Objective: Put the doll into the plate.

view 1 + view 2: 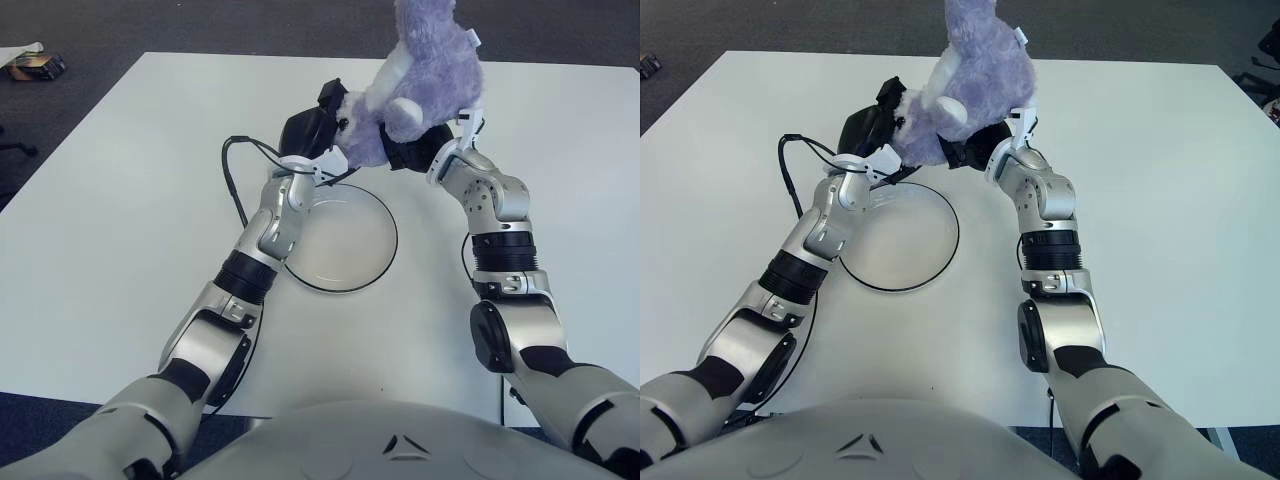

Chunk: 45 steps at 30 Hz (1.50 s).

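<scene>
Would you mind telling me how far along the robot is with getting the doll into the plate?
Done: the purple doll is lifted off the table. In hand: the left robot hand and right robot hand grip it from both sides, above the far rim of the plate. Left: lowering it into the plate, which holds nothing, and letting go.

A fluffy lavender plush doll [415, 80] with a white muzzle and pale paw pads hangs in the air, tilted head-down toward the left, its body rising to the top edge of the view. It sits above the far rim of a shallow round white plate with a thin dark edge [385, 262], which lies flat on the white table, its inside bare. Doll and plate are apart.
</scene>
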Motion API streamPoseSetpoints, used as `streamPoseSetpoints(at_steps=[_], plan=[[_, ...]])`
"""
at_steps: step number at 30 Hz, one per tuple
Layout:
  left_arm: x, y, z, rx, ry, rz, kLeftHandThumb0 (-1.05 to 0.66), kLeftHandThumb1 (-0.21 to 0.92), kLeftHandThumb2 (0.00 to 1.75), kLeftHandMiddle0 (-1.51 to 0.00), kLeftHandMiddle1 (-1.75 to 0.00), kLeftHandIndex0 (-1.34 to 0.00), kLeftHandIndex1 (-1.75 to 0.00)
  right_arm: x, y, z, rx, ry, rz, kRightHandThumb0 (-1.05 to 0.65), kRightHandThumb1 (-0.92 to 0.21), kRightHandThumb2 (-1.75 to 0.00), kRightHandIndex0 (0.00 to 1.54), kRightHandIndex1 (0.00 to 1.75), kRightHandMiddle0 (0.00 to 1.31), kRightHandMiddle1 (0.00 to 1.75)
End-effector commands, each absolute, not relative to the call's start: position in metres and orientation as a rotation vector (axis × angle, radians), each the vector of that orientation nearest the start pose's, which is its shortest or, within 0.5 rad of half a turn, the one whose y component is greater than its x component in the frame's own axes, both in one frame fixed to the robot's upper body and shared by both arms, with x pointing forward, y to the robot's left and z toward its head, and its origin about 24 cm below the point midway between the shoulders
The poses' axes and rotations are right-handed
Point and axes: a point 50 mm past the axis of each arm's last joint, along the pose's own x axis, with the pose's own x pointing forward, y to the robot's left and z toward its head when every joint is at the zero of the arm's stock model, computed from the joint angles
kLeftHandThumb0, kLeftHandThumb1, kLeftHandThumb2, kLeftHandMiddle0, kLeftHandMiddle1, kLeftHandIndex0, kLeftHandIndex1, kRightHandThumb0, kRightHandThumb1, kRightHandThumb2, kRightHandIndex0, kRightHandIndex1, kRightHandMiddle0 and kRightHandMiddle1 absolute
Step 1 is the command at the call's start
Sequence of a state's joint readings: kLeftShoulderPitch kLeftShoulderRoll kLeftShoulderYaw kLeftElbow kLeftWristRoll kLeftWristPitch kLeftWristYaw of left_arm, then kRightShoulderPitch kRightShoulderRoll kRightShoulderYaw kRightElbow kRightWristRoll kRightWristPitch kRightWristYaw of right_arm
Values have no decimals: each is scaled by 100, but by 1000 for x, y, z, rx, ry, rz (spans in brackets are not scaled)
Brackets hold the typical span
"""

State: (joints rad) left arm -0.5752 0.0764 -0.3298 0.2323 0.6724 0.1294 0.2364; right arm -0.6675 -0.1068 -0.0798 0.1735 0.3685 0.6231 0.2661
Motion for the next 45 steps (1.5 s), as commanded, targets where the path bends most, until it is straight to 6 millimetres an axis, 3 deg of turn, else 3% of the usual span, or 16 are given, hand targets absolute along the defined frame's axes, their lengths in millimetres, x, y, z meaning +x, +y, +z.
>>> streamPoseSetpoints(at_steps=[1,4,7,10,16,28,33,39,45], plan=[[341,72,135,876,-428,22,0,-8,171,-96,-159,-68,-175,348,-114,155,199,108,521,-1,-65,-91,38,174,20,170],[342,72,134,873,-447,31,0,-10,173,-96,-160,-70,-175,347,-116,157,175,107,523,-24,-83,-65,27,161,19,173],[343,74,134,867,-466,37,-1,-9,174,-93,-166,-70,-175,346,-121,159,132,105,533,-53,-87,-61,22,149,6,142],[344,75,133,865,-475,40,-37,8,159,-122,-172,-73,-175,346,-125,161,99,103,544,-64,-90,-59,19,139,2,121],[345,78,133,866,-484,43,-53,18,149,-136,-174,-73,-175,342,-133,164,16,106,600,-72,-92,-64,6,100,0,79],[348,82,129,870,-503,57,-58,12,156,-129,-175,-79,-175,346,-151,167,-31,186,764,-72,-92,-54,0,37,0,58],[349,83,129,868,-511,66,-59,11,158,-128,-175,-80,-175,359,-178,164,-122,200,787,-71,-91,-52,0,28,0,49],[350,85,128,864,-527,80,-59,11,158,-128,-175,-80,-175,357,-175,178,-281,167,886,-73,-85,-49,1,25,0,42],[351,87,128,863,-534,99,-59,11,158,-128,-175,-80,-175,359,-186,185,-510,140,885,-77,-75,-50,0,41,0,49]])
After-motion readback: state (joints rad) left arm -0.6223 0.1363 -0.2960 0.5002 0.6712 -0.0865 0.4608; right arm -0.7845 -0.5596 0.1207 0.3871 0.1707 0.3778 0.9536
